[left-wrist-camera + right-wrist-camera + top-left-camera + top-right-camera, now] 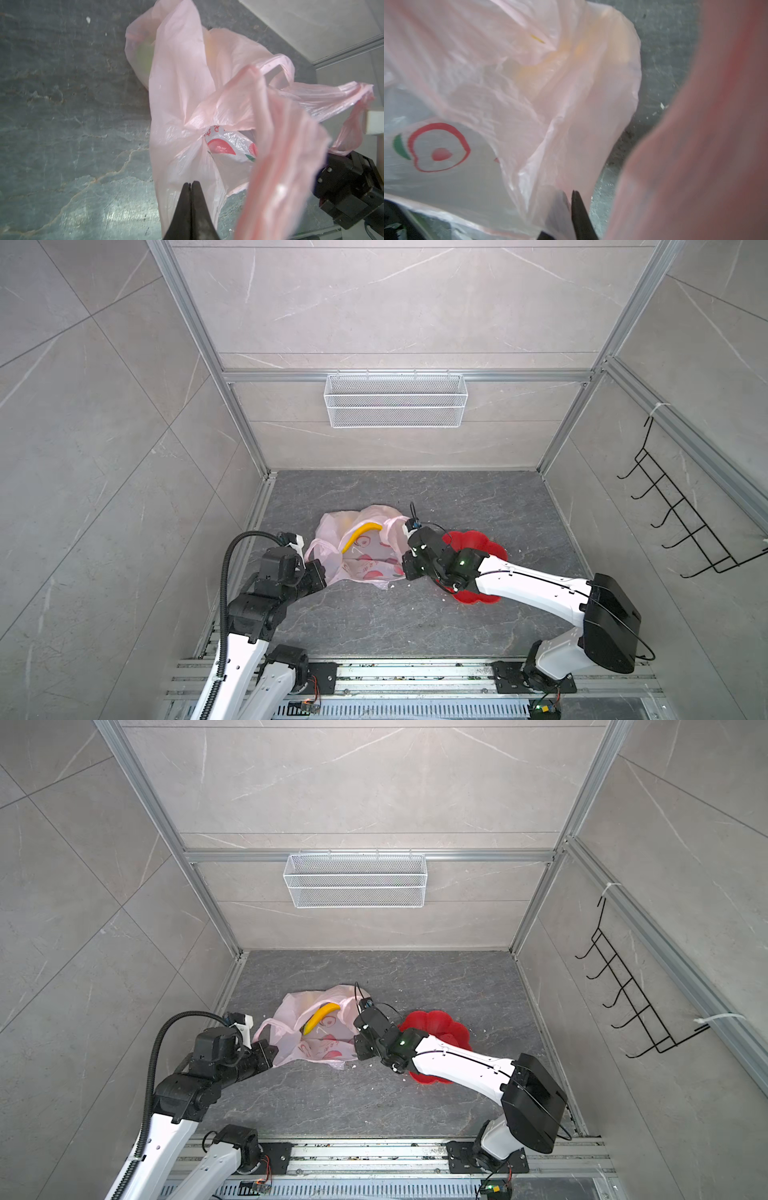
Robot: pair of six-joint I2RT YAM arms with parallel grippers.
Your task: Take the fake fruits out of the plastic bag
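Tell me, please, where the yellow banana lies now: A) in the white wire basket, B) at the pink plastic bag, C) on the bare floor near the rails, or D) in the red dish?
B: in both top views the banana lies among the folds of the plastic bag, left of the red dish.

Colours around my black left gripper [190,183]
The plastic bag [368,566] is translucent pale pink, printed with red fruit and green leaves; the banana [360,533] is yellow, the dish [482,541] red, the floor [415,626] veined grey.
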